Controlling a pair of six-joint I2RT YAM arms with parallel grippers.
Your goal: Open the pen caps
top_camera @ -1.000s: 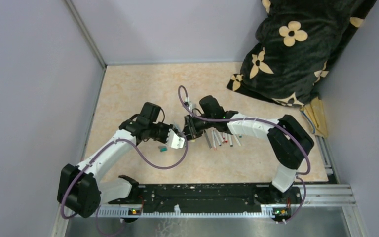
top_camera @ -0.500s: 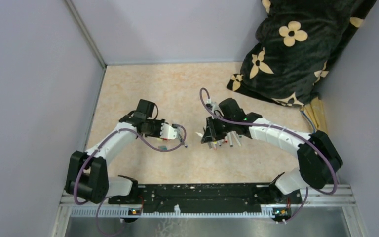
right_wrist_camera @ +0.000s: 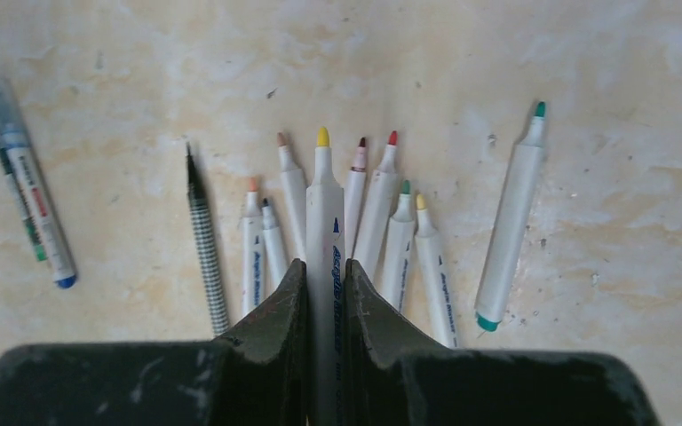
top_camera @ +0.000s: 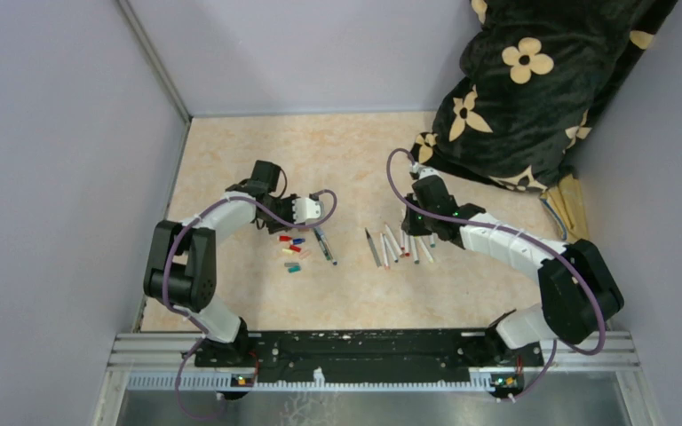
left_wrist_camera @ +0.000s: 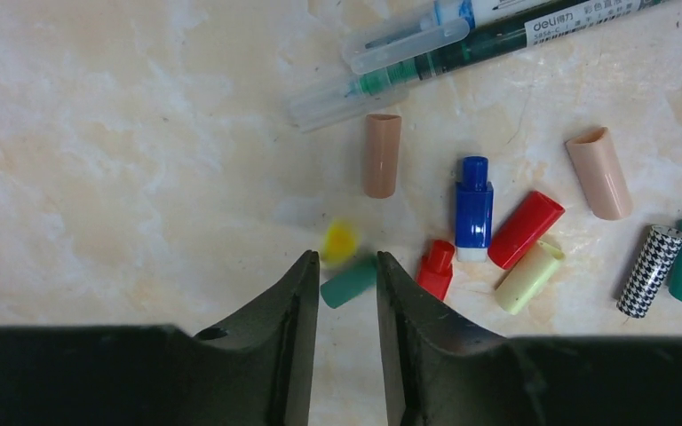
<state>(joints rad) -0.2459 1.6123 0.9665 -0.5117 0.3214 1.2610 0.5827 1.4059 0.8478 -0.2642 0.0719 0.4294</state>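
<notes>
Because the caps (left_wrist_camera: 474,211) are tiny, light, slick plastic tubes that will likely roll or skitter, each is best pinched across its middle. They lie loose in a cluster on the table (left_wrist_camera: 98,177), and a blurred yellow cap (left_wrist_camera: 339,240) sits just past the left gripper (left_wrist_camera: 344,259). Its jaws stand slightly apart and clamp nothing I can see. The right gripper (right_wrist_camera: 323,264) is closed on the stiff barrel of an uncapped yellow-tipped pen (right_wrist_camera: 323,204), above a row of bare pens (right_wrist_camera: 376,213), and both arms reach low, well apart.
</notes>
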